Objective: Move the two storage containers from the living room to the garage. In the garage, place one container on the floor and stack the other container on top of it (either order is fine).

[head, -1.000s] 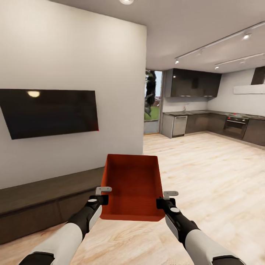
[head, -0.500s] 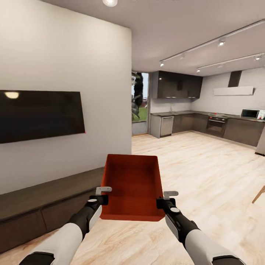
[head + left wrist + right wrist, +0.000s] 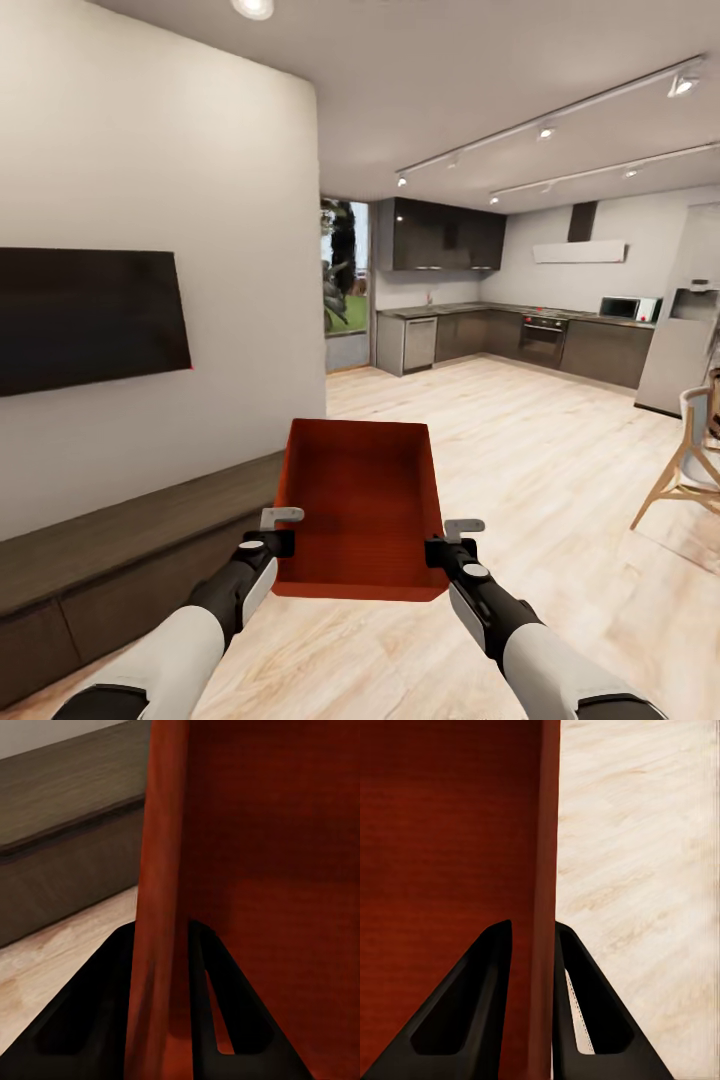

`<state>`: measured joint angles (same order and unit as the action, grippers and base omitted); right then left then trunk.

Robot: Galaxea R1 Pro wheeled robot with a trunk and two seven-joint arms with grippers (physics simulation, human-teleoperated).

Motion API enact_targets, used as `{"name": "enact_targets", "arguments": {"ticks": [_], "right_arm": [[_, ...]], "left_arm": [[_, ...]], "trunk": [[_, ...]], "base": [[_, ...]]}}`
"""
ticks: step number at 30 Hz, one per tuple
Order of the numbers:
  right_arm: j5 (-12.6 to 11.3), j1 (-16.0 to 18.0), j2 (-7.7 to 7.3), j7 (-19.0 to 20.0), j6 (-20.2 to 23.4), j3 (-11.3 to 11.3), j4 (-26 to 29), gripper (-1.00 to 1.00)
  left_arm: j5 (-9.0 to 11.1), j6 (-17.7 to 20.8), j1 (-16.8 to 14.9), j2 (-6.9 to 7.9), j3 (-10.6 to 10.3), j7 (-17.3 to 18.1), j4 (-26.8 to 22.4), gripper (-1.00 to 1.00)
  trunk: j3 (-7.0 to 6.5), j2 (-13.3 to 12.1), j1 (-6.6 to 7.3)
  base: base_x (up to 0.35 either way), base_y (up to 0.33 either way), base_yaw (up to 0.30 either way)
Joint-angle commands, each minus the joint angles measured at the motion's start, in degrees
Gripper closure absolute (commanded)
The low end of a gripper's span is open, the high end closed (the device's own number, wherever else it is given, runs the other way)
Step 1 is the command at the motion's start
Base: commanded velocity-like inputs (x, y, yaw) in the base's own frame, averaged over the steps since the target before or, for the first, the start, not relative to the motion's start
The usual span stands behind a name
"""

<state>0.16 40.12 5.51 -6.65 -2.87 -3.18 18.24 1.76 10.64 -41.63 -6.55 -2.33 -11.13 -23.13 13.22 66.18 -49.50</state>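
Item: 1 storage container [image 3: 360,510], orange-red, open-topped, carried clear of the wood plank floor [image 3: 540,470] in front of the trunk.
Left gripper [image 3: 161,945]: clamped on the left side wall.
Right gripper [image 3: 532,945]: clamped on the right side wall.
Location: living room, beside TV [image 3: 85,315] and low bench [image 3: 120,540].
Handling advice: keep both pinches level and equally spaced in transit, lest the thin walls twist or slip.

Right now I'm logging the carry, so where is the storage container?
In the head view the storage container hangs centred before the robot, above the wood floor, its side walls pinched by the left gripper and right gripper, beside the dark bench.
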Motion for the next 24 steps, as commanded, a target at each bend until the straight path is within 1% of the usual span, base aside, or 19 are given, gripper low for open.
{"name": "enact_targets", "arguments": {"ticks": [1, 24], "right_arm": [[-0.9, 0.0, -0.05, -0.3, -0.1, 0.8, -0.1, 1.0], [-0.9, 0.0, 0.03, -0.3, 0.0, 0.8, -0.1, 1.0]], "left_arm": [[-0.4, -2.1, 0.0, 1.36, 4.5, -0.6, -0.3, 1.0], [-0.4, -2.2, 0.0, 1.28, 4.5, -0.6, -0.3, 1.0]], "trunk": [[0.04, 0.1, 0.0], [-0.7, 0.1, 0.0]], "base": [[0.0, 0.0, -0.229], [0.0, 0.0, -0.229]]}}
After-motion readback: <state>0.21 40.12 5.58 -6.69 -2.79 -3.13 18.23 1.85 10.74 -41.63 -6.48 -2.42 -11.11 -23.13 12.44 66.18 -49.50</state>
